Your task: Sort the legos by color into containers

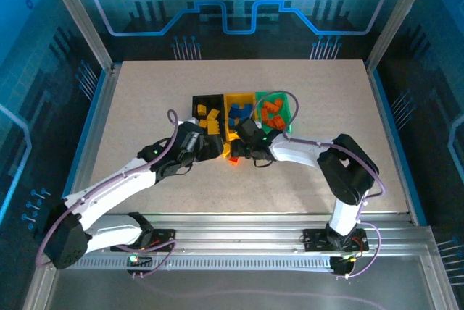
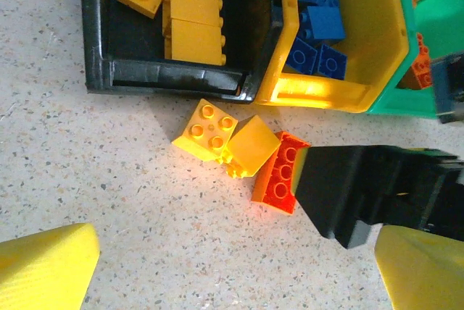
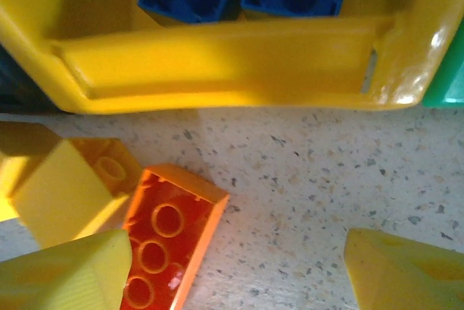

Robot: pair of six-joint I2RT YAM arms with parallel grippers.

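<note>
With left tool [image 2: 235, 274] and right tool [image 3: 239, 274] both spread and empty, the right one, closing, may shove the orange brick [image 3: 170, 234] against the yellow brick [image 3: 65, 187].

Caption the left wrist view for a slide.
Two yellow bricks and an orange brick lie loose in front of the black bin and yellow bin.

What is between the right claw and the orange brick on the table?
Nothing visible. The open right claw hangs just over the orange brick. A yellow brick sits tight against the orange one, so it might get nudged.
</note>
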